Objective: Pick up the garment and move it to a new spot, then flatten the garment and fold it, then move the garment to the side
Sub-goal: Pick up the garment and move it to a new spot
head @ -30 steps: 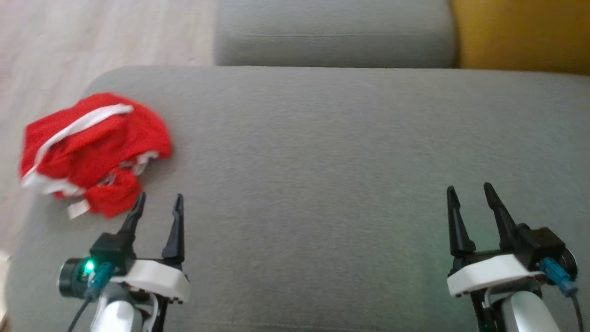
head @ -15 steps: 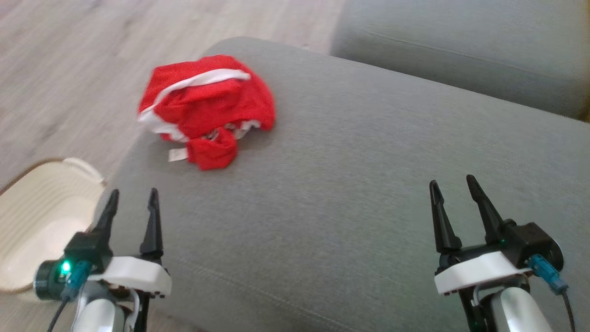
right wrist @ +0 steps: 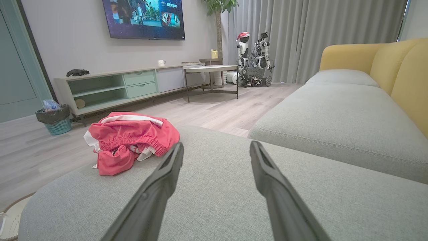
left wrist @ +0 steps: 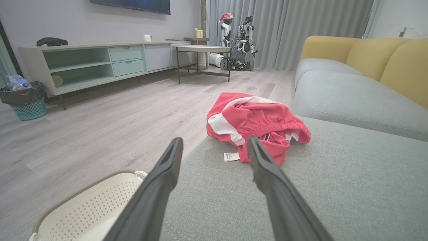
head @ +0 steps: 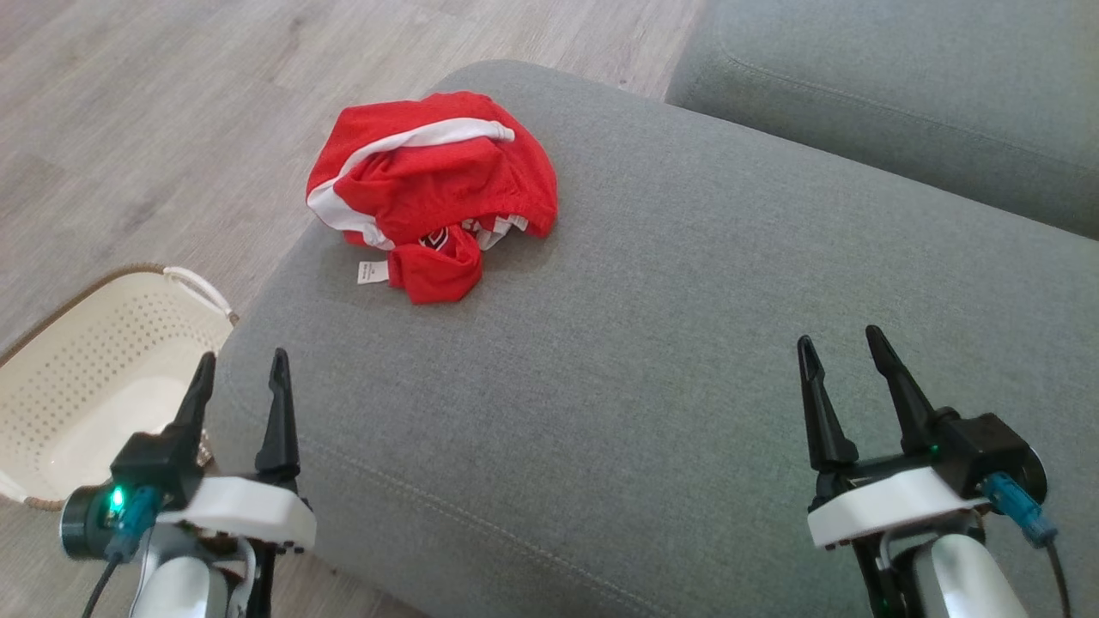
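here, at far left, a cream perforated basket [head: 94, 369] stands on the pale wood floor [head: 172, 129], just beside the cushion's edge. the left gripper [head: 242, 356] hovers over that edge, fingers spread, holding nothing. the red garment [head: 429, 189], trimmed in white, lies crumpled on the far left corner of the grey cushion [head: 644, 343], apart from both grippers. the cushion is a flat weave with one stitched seam. the right gripper [head: 838, 336] hangs above it, fingers likewise apart and empty. a second grey seat [head: 901, 103] lies at right, with yellow backrests [left wrist: 367, 53]. across the room: teal bin [left wrist: 28, 108], low console [left wrist: 100, 63], round table [left wrist: 202, 49], parked robot [left wrist: 239, 36], grey curtains [left wrist: 284, 30].
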